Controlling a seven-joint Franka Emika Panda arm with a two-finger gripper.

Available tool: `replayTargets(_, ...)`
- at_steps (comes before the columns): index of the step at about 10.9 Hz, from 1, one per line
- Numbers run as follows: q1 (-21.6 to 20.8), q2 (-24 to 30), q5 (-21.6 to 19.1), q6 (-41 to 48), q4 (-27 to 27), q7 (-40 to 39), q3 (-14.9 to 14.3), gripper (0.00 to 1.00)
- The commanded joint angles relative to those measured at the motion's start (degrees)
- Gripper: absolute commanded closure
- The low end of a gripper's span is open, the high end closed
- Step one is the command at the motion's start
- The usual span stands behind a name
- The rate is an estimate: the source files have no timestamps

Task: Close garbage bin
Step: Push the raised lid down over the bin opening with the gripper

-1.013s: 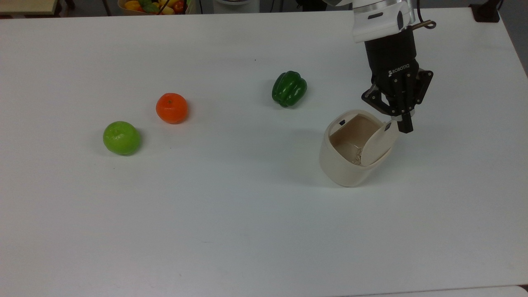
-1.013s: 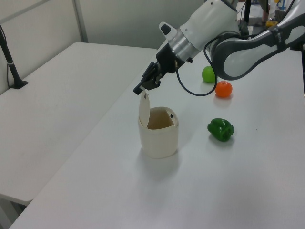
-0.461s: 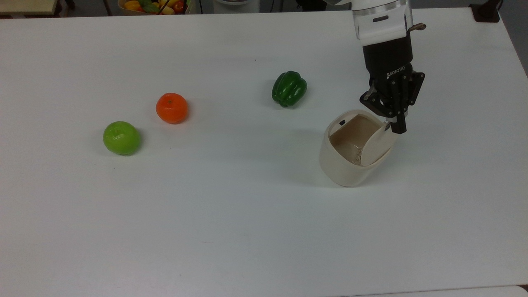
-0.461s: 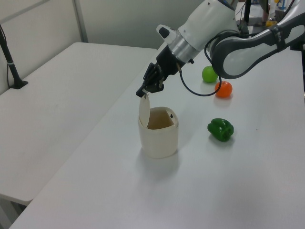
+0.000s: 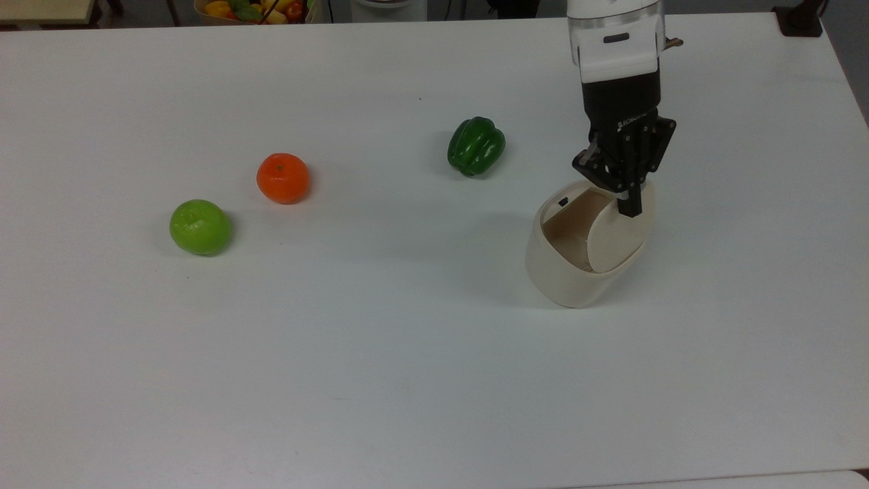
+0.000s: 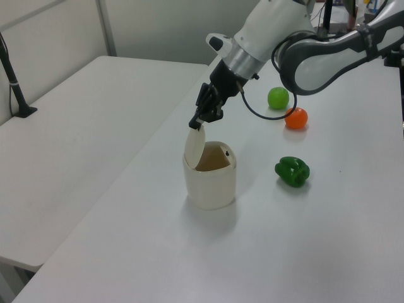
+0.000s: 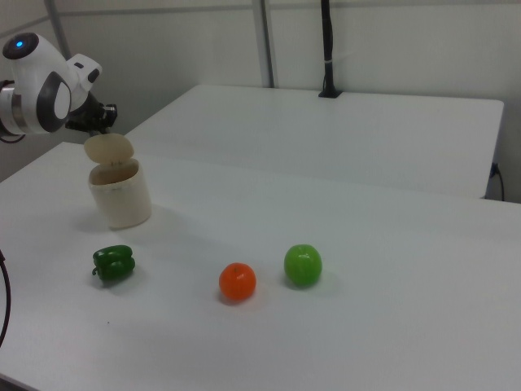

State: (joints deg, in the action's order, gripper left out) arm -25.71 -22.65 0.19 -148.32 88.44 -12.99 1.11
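Arm [image 6: 328, 53]: glossy white rounded shells with dark grey joint sections; a blue indicator light glows on one white link in the right view. Gripper [image 5: 629, 197]: matte black, boxy body with white ROBOTIQ lettering, exposed linkage bars and narrow black fingers [image 5: 634, 204], mounted below a white wrist cuff with a small dark slot. Thin black cable [image 6: 255, 113] loops from wrist to forearm; small metal fitting sticks out beside the cuff.

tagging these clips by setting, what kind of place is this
Most likely a robotics lab or test cell, not a home kitchen. A robot arm with its gripper works over a bare white table set with a small garbage bin and what look like toy produce: a green pepper, an orange and a green apple.
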Motion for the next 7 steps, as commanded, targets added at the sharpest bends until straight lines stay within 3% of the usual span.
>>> replayTargets(1, 0.4, 1.91, -0.98, 6.97, 0.85, -2.48, -0.49, 1.0)
replayTargets(7, 0.84, 0.95, -0.98, 15.51, 1.38, -5.47, -0.49, 1.0)
